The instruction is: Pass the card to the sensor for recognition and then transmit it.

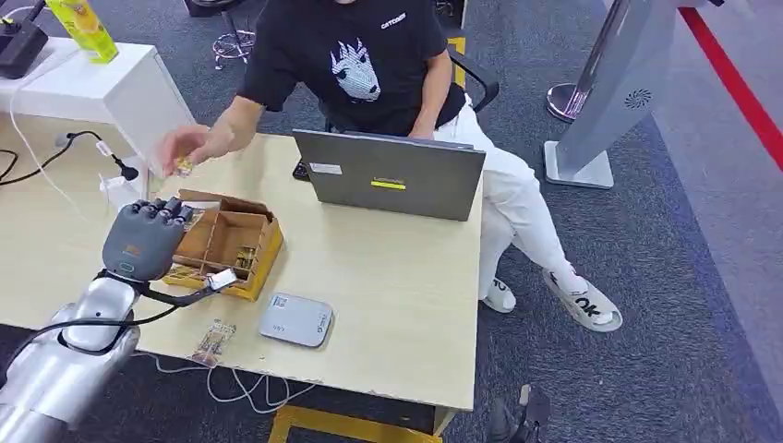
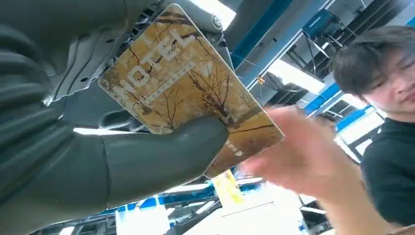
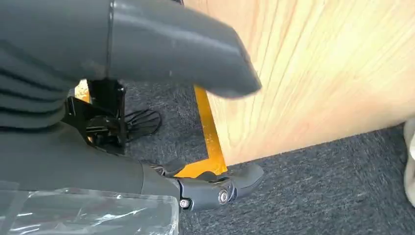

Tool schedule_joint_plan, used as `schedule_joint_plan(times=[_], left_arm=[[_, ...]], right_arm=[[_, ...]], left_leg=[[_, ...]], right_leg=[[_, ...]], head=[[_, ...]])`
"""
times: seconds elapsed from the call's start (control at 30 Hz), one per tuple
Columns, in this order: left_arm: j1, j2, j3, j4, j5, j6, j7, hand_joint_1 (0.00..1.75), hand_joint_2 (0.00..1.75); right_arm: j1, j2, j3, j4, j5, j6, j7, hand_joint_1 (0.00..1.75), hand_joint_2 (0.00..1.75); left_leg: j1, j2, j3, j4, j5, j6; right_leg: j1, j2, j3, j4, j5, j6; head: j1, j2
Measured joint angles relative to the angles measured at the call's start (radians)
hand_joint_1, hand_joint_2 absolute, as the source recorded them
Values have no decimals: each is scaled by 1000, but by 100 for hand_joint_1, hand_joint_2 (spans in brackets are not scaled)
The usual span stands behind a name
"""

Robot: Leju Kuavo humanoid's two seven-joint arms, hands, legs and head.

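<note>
I see my left hand (image 1: pixel 143 238) raised over the cardboard box (image 1: pixel 226 242), thumb clamping the hotel card (image 2: pixel 188 88); the person's hand (image 2: pixel 298 152) (blurred) reaches near. My right hand (image 3: pixel 127 54) holds nothing, fingers apart.

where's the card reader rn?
In the head view, the grey card reader lies flat near the table's front edge, just right of the cardboard box and to the right of the left hand.

Grey carpet (image 1: pixel 646 305) covers the floor, with a red stripe (image 1: pixel 739 88) running along the right. A pale wood table (image 1: pixel 397 295) stands in front over yellow floor tape. A white cabinet (image 1: pixel 111 88) sits beside it, far left.
</note>
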Motion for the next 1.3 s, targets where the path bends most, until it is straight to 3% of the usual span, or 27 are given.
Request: schedule_joint_plan(times=[0.2,0.27,0.4,0.67,0.83,1.03,1.3], left_arm=[[1,-11,0,9,11,-2,-2,175,175],[6,-28,0,10,60,-8,-29,175,175],[58,-100,-21,-5,172,-29,-107,175,175],[161,-248,-176,-38,210,-65,-129,175,175],[170,-301,-237,-37,257,-93,-150,175,175],[176,-341,-282,-33,269,-130,-149,175,175],[172,-357,-313,47,208,-212,-61,175,175]], right_arm=[[0,0,8,0,-11,0,-2,0,175],[0,0,13,0,-21,0,-4,0,175],[0,0,17,0,-28,0,-7,0,175],[1,0,18,0,-58,0,6,0,175],[1,0,19,0,-65,0,6,0,175],[1,0,20,0,-67,0,6,0,175],[1,0,34,-1,-69,0,6,0,175]], left_leg=[[0,0,0,0,0,0],[0,0,0,0,0,0],[-1,0,0,0,0,0],[-1,-1,0,1,0,0],[-1,-1,0,1,0,0],[-1,-1,0,0,0,0],[-1,-1,0,0,0,0]], right_leg=[[0,0,0,0,0,0],[0,0,0,0,0,0],[-1,0,0,0,0,0],[-1,-1,0,-1,0,0],[0,-1,0,-1,0,0],[0,-1,0,-1,0,0],[0,-1,0,-1,0,1]], head=[[0,0],[0,0],[0,0],[0,0],[0,0],[0,0],[0,0]])
